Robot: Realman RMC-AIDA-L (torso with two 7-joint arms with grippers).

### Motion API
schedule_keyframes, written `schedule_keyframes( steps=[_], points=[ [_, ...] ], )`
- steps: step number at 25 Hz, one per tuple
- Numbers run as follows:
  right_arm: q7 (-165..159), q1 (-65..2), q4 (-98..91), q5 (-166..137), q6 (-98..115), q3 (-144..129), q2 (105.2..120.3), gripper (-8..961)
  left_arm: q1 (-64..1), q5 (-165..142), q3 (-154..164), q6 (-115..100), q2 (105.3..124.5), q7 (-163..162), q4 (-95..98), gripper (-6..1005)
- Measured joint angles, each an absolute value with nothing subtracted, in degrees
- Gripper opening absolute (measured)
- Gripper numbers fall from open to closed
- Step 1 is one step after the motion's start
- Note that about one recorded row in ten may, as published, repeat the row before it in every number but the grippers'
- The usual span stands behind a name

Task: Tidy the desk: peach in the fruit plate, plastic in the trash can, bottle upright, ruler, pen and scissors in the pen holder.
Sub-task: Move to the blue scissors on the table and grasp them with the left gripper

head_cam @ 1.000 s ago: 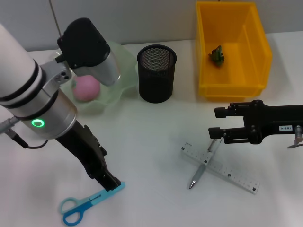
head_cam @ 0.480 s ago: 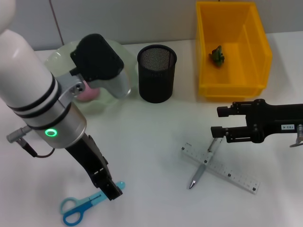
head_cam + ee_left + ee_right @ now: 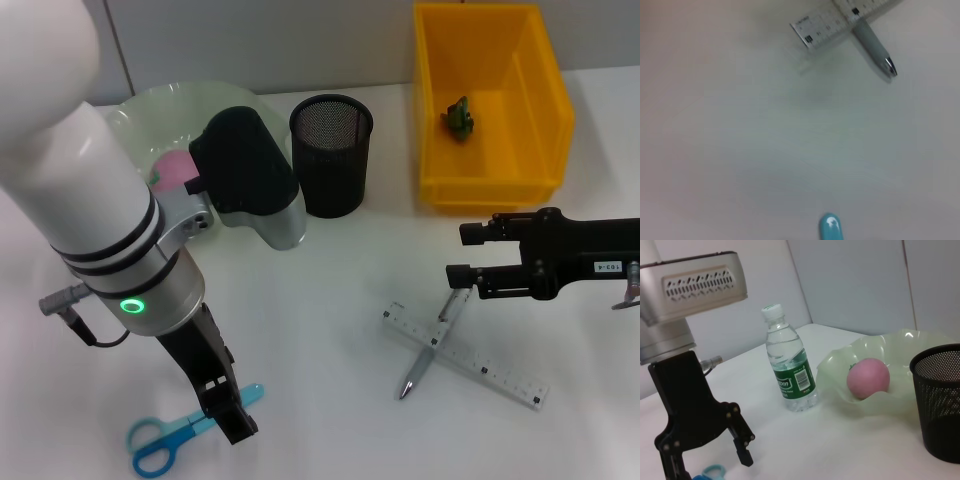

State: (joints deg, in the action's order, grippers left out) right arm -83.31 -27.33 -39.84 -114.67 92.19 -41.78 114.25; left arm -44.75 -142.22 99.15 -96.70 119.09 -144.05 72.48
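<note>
Blue-handled scissors [image 3: 165, 438] lie flat on the tabletop [image 3: 320, 300]; left gripper [image 3: 228, 415] above the blades, fingers open, apparently holding nothing.

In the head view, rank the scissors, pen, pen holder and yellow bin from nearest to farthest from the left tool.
From the left tool:
1. Scissors, right beside it at the front.
2. Pen, off toward the robot's right, lying across the ruler.
3. Pen holder, at the back.
4. Yellow bin, back right.
</note>
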Motion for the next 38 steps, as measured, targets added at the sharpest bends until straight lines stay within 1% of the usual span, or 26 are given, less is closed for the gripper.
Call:
schedule_keyframes(
  steps=[26,38],
  points=[
    [-83.57,-27.4,-39.36,-114.6,90.69,-41.28,114.3,722,-45.79,-144.41,102.77,-94.56,119.09,-142.6,70.88,847],
    [-83.55,-27.59,-39.44,-114.61,90.7,-41.13,114.32,722,-45.79,-144.21,102.98,-94.01,119.15,-140.69,69.54,756]
  ],
)
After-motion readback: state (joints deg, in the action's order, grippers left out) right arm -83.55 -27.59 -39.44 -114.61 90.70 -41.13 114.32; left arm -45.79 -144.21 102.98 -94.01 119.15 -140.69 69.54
